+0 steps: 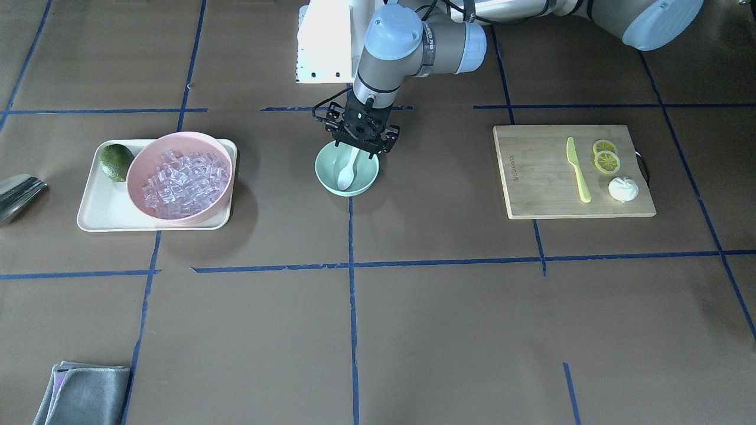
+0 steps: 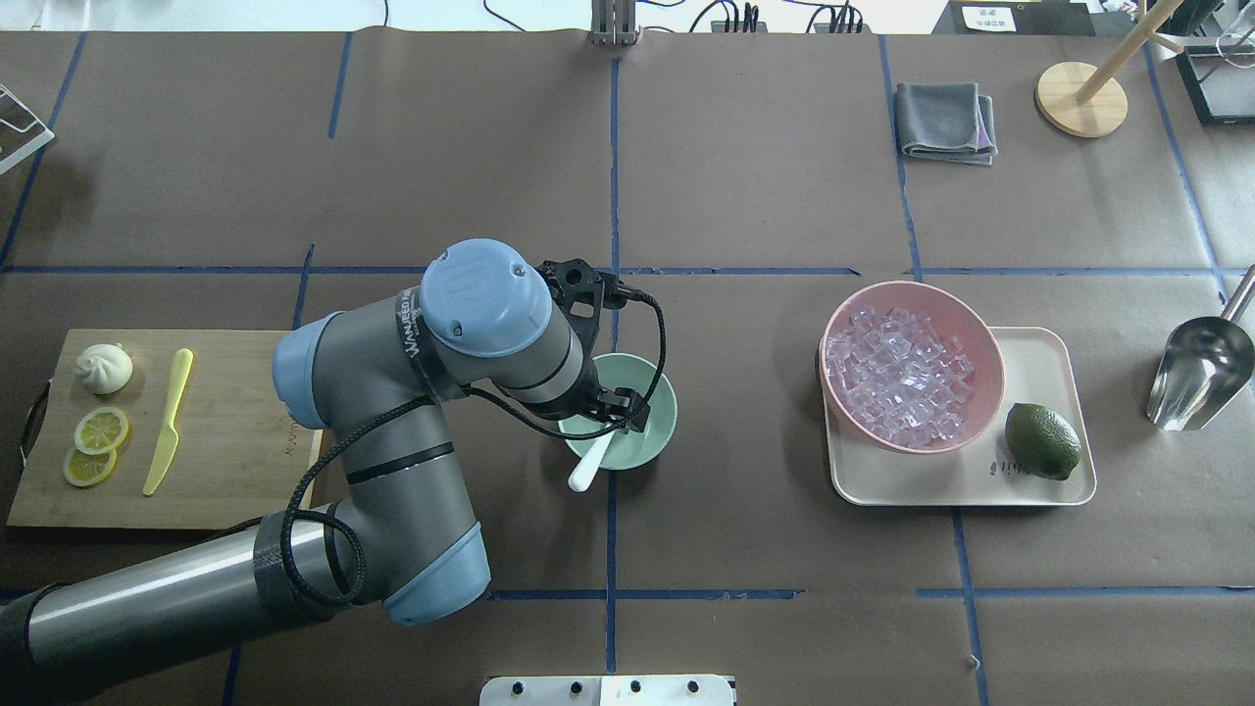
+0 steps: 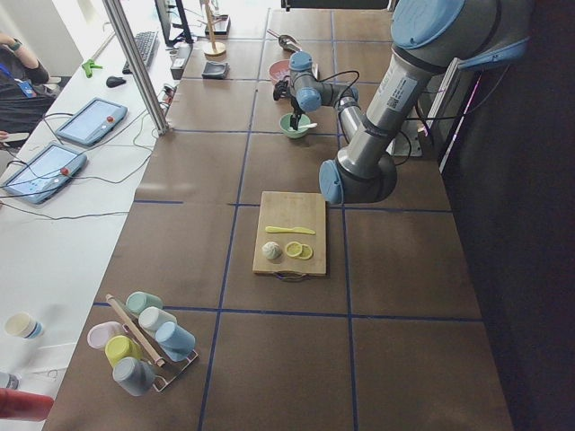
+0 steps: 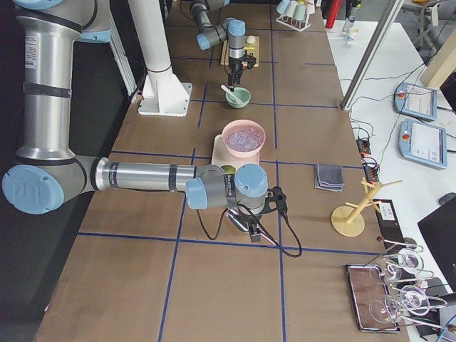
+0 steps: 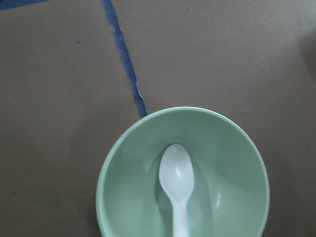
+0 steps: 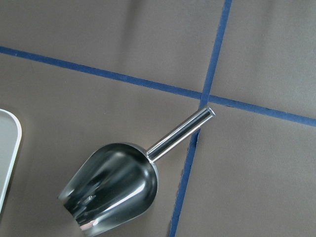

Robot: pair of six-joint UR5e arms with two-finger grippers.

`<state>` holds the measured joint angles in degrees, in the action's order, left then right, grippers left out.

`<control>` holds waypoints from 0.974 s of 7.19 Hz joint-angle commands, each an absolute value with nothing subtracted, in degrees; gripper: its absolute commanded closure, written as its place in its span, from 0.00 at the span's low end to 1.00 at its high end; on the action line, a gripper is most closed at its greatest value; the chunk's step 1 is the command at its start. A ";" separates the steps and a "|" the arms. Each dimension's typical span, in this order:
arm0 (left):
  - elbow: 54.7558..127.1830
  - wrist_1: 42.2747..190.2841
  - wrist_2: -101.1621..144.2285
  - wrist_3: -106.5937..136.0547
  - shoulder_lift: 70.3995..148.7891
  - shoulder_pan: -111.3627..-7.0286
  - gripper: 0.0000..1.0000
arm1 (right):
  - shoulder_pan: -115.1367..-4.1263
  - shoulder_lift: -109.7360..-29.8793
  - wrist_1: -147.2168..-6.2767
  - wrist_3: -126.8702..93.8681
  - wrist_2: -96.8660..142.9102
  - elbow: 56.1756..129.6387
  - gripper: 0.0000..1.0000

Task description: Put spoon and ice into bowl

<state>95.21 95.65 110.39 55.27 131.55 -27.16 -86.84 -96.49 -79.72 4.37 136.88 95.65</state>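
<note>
The white spoon [image 1: 345, 174] lies in the mint-green bowl [image 1: 370, 177], scoop down and handle leaning over the rim; it also shows in the left wrist view [image 5: 176, 177] and in the overhead view [image 2: 588, 471]. My left gripper [image 1: 361, 141] hangs just above the bowl's rim, open, with the spoon handle below it and not held. The ice [image 2: 902, 378] fills the pink bowl [image 2: 907, 291]; no cube shows in the mint bowl [image 5: 222, 163]. My right gripper [image 4: 251, 229] hovers over a steel scoop [image 6: 113, 190]; it is open.
The pink bowl and an avocado [image 2: 1042, 441] sit on a cream tray [image 2: 1039, 343]. The scoop [image 2: 1201, 373] lies right of the tray. A cutting board [image 2: 235, 431] holds a yellow-green knife [image 2: 167, 422], lemon slices and a garlic bulb. A grey cloth [image 2: 946, 120] lies far back.
</note>
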 commanded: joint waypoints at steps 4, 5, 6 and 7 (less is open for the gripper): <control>109.07 77.17 123.40 18.19 115.89 -50.72 0.01 | -85.00 -95.37 -79.19 1.76 137.11 96.33 0.00; 109.25 77.43 128.18 14.89 111.58 -57.41 0.00 | -84.64 -93.53 -79.28 -0.42 137.98 96.42 0.00; 109.94 78.30 129.45 14.16 105.62 -62.61 0.00 | -83.25 -92.47 -79.28 -4.09 139.03 97.72 0.00; 109.95 78.40 129.38 12.93 101.03 -67.19 0.00 | -81.06 -92.03 -79.45 -8.22 139.04 100.00 0.00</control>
<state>109.65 78.04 128.09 15.01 107.28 -60.77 -83.30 -92.98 -79.32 -3.54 138.58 97.77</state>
